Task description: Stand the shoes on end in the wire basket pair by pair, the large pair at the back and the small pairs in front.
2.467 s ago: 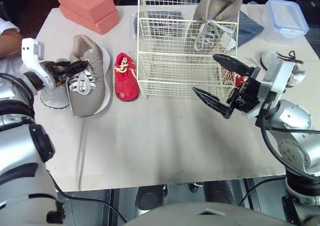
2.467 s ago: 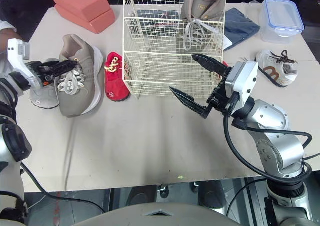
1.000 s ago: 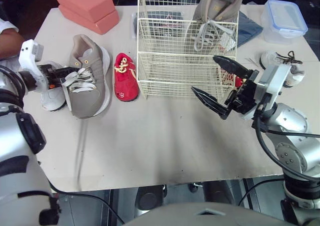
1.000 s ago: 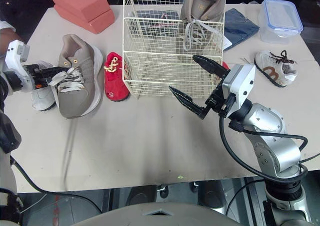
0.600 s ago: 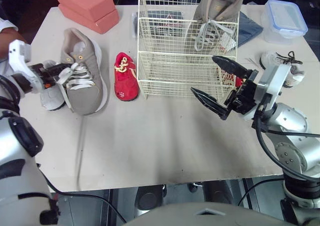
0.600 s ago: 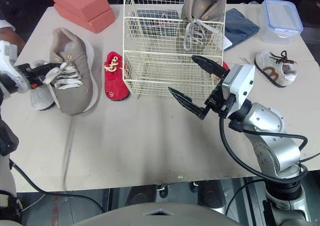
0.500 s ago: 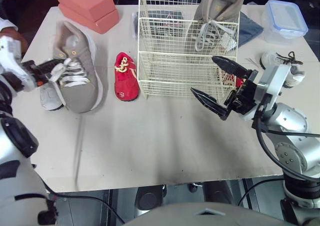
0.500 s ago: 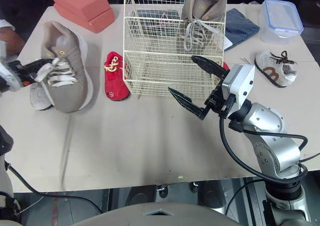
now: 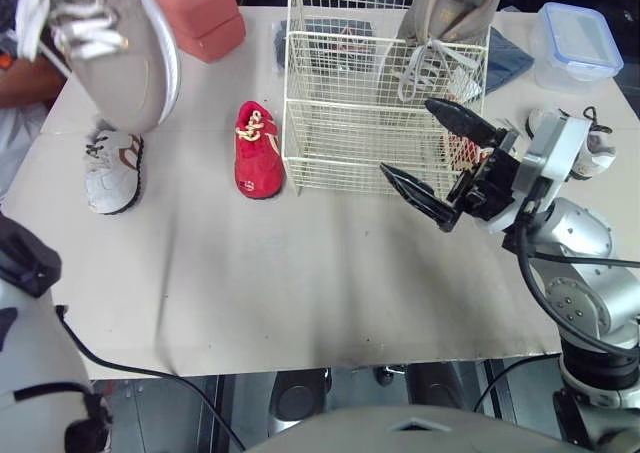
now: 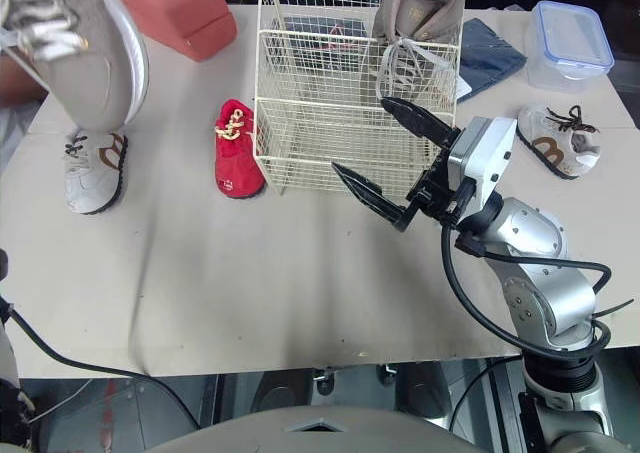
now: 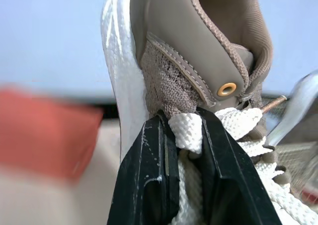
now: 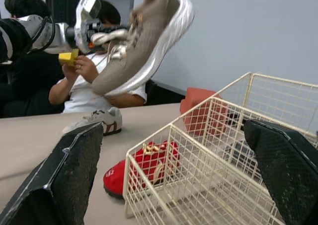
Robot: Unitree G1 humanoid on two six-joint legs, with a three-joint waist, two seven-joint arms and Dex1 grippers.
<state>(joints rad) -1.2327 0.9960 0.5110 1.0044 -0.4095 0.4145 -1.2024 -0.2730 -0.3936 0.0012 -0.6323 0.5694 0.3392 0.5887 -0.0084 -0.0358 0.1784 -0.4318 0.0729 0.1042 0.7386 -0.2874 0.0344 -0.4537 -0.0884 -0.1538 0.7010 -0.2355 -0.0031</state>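
My left claw is clamped on the white lace of the large taupe shoe, which hangs in the air over the far left of the surface. Below it a small white shoe lies flat. To its right a small red shoe lies just left of the wire basket. The other large shoe stands on end at the basket's far right. My right claw hovers spread wide by the basket's near right corner.

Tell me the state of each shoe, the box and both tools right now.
Left tool: shut on the lace of the large taupe sneaker, held aloft.
Right tool: open.
Second taupe sneaker: on end in the cream wire basket.
Small red shoe: flat on table.
Clear plastic box: lid on.
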